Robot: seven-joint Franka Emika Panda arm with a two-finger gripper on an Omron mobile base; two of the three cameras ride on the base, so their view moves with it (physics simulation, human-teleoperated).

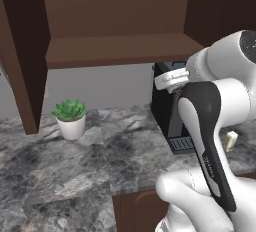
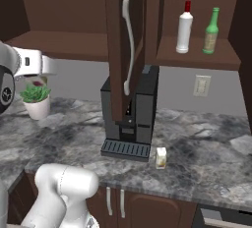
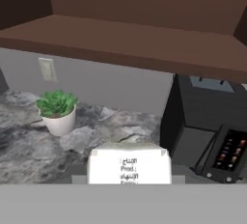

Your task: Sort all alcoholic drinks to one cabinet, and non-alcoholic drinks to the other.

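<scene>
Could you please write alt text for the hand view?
A white carton with small printed text sits low in the foreground. Beyond it lie a marble counter, a potted plant at left, a black coffee machine at right and a brown shelf above.

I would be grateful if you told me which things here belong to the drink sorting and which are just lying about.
Belong to the job: white carton; cream carton; green bottle; narrow cabinet; wide cabinet.
Lying about: coffee machine; potted plant; wall socket; white bottle.
</scene>
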